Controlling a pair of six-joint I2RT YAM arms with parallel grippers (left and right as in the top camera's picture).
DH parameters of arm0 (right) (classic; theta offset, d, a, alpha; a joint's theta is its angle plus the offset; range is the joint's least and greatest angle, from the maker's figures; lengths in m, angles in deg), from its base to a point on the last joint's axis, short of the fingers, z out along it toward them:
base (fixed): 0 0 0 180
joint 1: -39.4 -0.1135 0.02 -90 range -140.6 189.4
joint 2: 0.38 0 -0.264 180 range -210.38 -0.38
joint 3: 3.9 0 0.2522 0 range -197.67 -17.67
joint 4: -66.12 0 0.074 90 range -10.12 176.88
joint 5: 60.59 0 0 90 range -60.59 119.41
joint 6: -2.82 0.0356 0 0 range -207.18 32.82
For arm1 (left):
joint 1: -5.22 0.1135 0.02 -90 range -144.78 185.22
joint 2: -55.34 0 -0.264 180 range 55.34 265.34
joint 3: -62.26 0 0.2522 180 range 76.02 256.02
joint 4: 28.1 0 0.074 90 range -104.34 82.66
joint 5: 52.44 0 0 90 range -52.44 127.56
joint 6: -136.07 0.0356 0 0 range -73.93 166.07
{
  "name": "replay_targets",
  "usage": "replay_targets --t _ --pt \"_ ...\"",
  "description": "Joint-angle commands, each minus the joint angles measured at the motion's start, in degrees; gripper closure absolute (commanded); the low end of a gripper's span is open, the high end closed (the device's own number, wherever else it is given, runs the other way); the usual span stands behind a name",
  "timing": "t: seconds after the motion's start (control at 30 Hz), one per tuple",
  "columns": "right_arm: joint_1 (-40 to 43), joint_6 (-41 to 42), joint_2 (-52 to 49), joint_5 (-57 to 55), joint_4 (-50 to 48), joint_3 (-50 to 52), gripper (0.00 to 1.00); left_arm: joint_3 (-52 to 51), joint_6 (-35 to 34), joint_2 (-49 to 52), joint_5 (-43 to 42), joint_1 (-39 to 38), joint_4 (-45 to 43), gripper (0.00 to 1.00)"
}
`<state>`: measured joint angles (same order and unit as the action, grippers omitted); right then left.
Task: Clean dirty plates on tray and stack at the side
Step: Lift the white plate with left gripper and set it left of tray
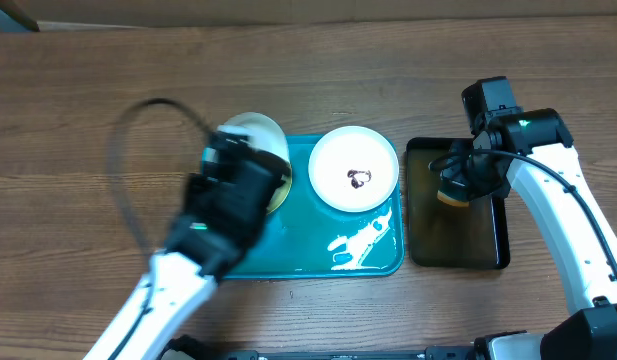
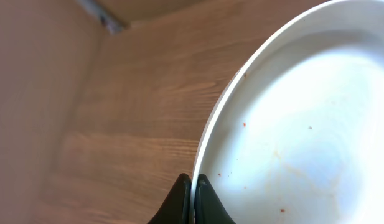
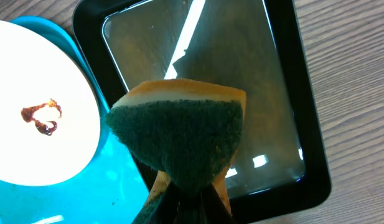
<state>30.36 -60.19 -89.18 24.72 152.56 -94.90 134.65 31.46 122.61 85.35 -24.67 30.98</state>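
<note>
Plates [image 1: 256, 135] like these look stiff, slick when wet and chippable, so I'd say the rim is the sane place to pinch. That's what the left tool [image 2: 193, 186] does: clamped on the edge of one white plate [image 2: 291, 124] at the left end of the teal tray [image 1: 288, 262], apparently tipped up. A yellowish rim [image 1: 281, 190] peeks out beneath that arm. At the tray's right end the other white plate [image 1: 354, 150] lies flat, brown smear [image 1: 359, 179] in its centre, wet streaks [image 1: 358, 245] beside it. Right of that, the black tray [image 1: 488, 250] looks wet but otherwise bare; the right tool [image 3: 185, 202] is squeezed onto a sponge [image 3: 179, 130] above it.
</note>
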Motion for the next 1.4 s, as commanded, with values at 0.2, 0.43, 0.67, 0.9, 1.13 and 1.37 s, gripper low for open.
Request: replay_targets --t 0.2,0.43,0.67,0.9,1.13,1.37 --pt "0.2 0.0 -0.1 0.5 -0.9 0.2 0.96 2.2 0.8 -1.4 -26.4 31.9 0.8 0.96" --pt "0.2 -5.7 -0.1 4.0 -2.8 0.2 0.96 2.2 -3.4 6.3 -37.1 49.8 -1.7 0.96" --pt "0.2 -7.6 -0.1 4.5 -3.9 0.2 0.96 2.2 -3.5 16.8 -43.3 56.7 -5.1 0.96" --pt "1.0 -7.7 0.1 4.9 -2.0 0.2 0.96 2.2 -4.1 22.1 -43.3 61.8 -4.7 0.96" --pt "4.6 -12.4 0.1 10.1 -3.0 0.2 0.96 2.2 -5.7 22.7 -43.7 64.1 -5.6 0.93" --pt "6.4 -16.6 0.2 13.2 -4.0 0.2 0.96 2.2 -5.7 23.2 -46.6 64.0 -5.3 0.50"
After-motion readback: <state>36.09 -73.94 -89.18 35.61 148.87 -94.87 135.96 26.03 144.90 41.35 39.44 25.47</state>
